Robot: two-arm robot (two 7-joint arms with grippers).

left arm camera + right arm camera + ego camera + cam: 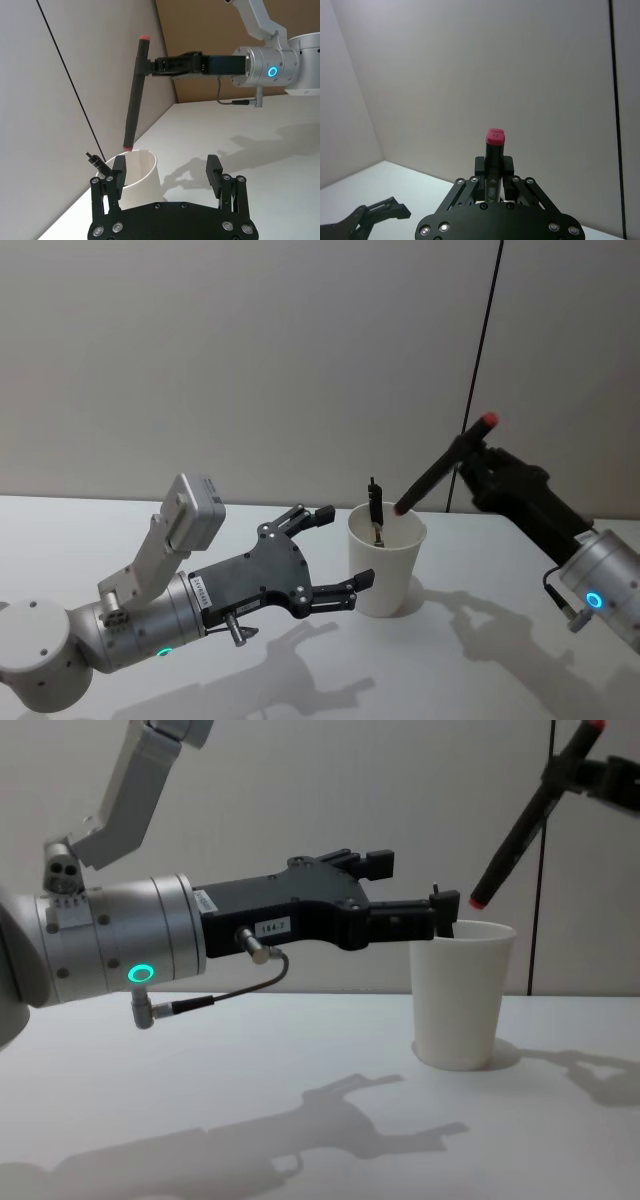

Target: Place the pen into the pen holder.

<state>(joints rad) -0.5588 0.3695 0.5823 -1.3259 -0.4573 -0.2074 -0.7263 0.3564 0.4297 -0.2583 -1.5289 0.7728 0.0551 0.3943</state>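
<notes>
- Head view: I see the cup (386,556) upright on the counter (480,660) with a dark pen (375,510) already standing in it. My right end effector (478,455) is clamped on a black pen with red ends (437,469), tilted, its lower tip just over the cup's rim. My left end effector (340,552) sits beside the cup, fingers apart.
- Left wrist view: the left end effector (166,171) is spread wide, one finger (118,170) in front of the cup (142,172). The red-tipped pen (134,100) hangs above the cup.
- Right wrist view: the right end effector (493,167) pinches the pen (494,150) below its red cap.
- Chest view: the pen's (520,825) lower tip hovers just above the cup (463,992); the left end effector (415,895) reaches toward the rim.
</notes>
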